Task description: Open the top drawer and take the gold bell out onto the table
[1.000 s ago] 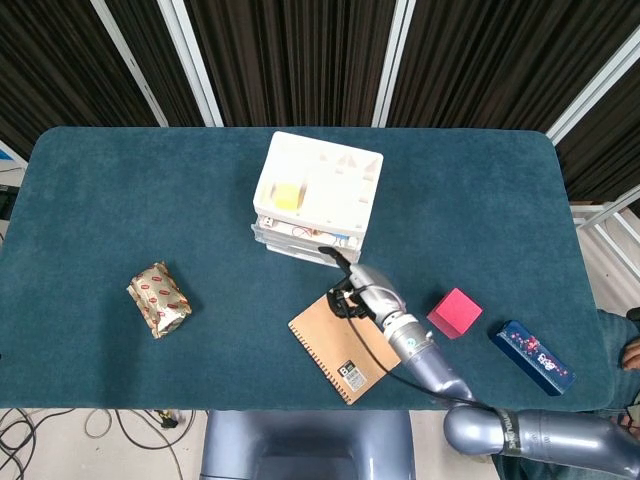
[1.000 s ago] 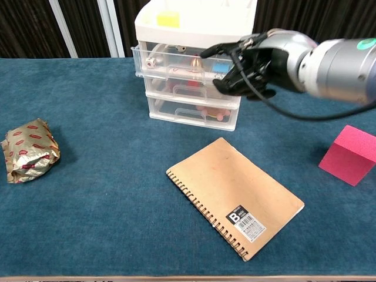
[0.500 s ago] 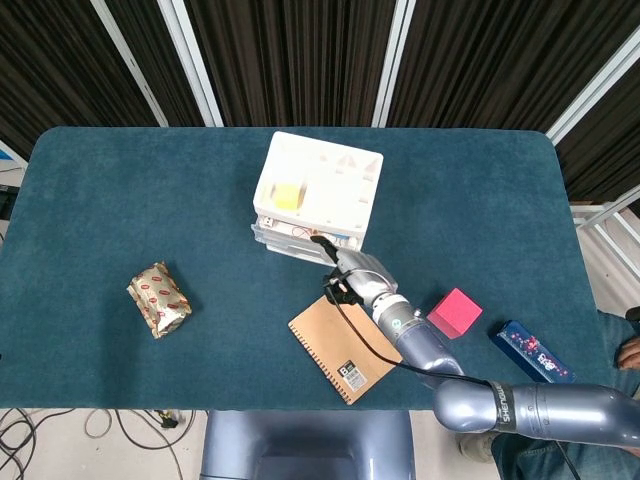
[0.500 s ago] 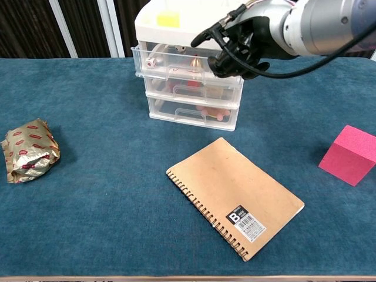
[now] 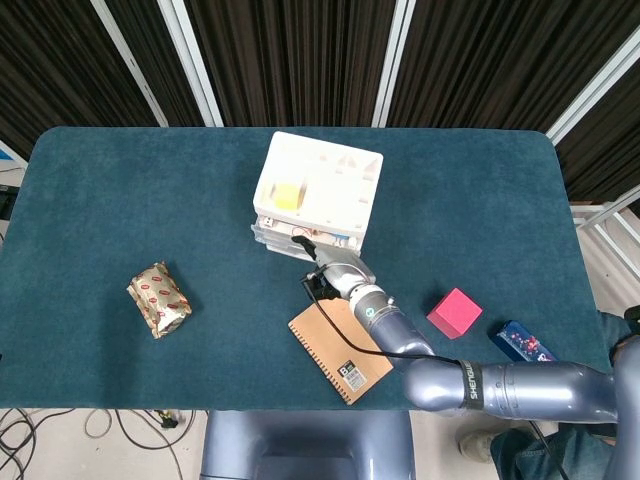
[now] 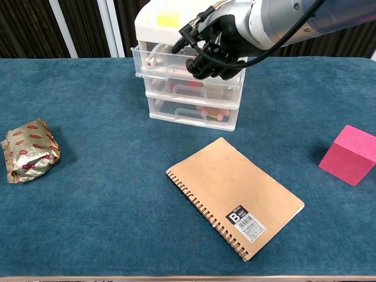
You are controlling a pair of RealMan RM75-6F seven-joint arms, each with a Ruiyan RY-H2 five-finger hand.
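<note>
Your right hand (image 6: 214, 44) sits at the upper centre of the chest view, fingers curled in against the front of the top drawer (image 6: 176, 61) of the white drawer unit (image 5: 318, 190); whether they grip the handle or just press on it cannot be told, since the hand covers that part. The gold bell cannot be made out: the hand hides the middle of the drawer front, and only a small pale item shows at its left end. Your left hand appears in neither view. In the head view the blue box (image 5: 524, 343) at lower right is partly cut off by your arm. Readable writing: a bold "B" on the label of the brown spiral notebook (image 6: 235, 194); its smaller print is illegible. "SHENGLI"-like lettering on the forearm is unclear.
</note>
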